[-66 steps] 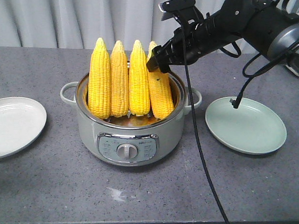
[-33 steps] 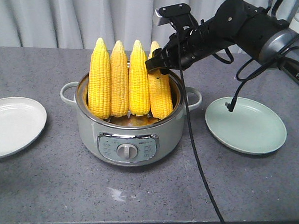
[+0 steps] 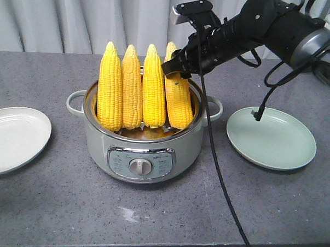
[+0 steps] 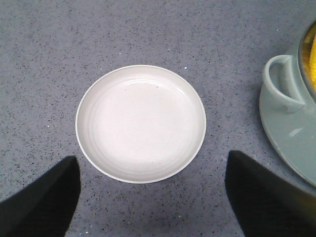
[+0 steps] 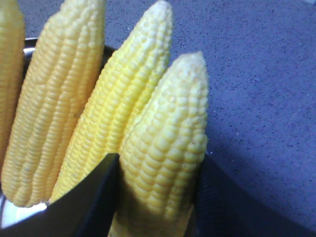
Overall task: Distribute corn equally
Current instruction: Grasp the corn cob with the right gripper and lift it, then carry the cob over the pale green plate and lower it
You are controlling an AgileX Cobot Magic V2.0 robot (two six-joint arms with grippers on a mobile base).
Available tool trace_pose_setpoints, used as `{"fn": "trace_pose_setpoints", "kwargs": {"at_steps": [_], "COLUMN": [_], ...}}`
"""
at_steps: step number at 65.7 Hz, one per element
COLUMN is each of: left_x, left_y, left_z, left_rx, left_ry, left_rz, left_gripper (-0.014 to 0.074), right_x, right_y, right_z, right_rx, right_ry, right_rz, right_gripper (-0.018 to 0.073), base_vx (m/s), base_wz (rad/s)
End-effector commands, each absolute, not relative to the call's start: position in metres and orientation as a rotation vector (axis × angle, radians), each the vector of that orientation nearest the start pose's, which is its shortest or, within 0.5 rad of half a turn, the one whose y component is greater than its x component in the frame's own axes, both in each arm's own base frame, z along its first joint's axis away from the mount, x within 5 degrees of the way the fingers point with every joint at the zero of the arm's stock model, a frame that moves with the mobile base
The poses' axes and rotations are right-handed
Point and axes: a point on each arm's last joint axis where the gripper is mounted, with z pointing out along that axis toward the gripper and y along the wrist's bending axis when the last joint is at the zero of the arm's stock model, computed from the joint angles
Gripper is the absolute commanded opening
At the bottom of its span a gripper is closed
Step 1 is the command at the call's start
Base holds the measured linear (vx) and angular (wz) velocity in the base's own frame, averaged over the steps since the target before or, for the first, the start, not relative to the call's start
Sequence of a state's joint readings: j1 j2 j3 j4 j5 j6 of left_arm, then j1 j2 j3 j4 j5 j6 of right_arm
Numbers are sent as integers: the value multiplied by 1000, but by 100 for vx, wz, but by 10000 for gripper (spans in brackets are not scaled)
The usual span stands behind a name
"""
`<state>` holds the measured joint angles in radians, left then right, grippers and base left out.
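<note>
Clamping rightmost cob (image 3: 179, 105) near its tip, right claw (image 3: 177, 73) held it; left claw (image 4: 152, 155) gaped wide. Vertical lift looked safest, clearing pot (image 3: 96, 139) rim.

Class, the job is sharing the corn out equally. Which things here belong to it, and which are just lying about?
Belong: four corn cobs in the cooker pot; white plate; green plate; right gripper, shut on the rightmost cob; left gripper, open over the white plate.
Just there: grey table; curtain; black cable hanging from the arm.
</note>
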<state>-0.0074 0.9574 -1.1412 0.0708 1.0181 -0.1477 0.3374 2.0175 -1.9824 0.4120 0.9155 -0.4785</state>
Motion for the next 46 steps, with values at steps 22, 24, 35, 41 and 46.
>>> {"fn": "trace_pose_setpoints", "kwargs": {"at_steps": [22, 24, 35, 41, 46], "left_x": [172, 172, 172, 172, 172], "left_y": [4, 4, 4, 4, 4], "left_z": [418, 418, 418, 418, 418], "left_rx": [-147, -147, -147, -147, -147], "left_ry": [2215, 2215, 2215, 2215, 2215], "left_rz": [2, 2, 2, 2, 2], "left_gripper": [565, 565, 565, 565, 565], "right_x": [367, 365, 360, 365, 371], "right_y": [111, 103, 60, 39, 23], "right_z": [463, 467, 473, 461, 446], "right_rx": [-582, -557, -420, -371, -346], "right_ry": [2022, 2025, 2088, 2184, 2283], "right_rz": [406, 398, 369, 365, 369], "right_gripper": [28, 29, 36, 41, 43], "base_vx": [0, 0, 0, 0, 0], "base_wz": [0, 0, 0, 0, 0]}}
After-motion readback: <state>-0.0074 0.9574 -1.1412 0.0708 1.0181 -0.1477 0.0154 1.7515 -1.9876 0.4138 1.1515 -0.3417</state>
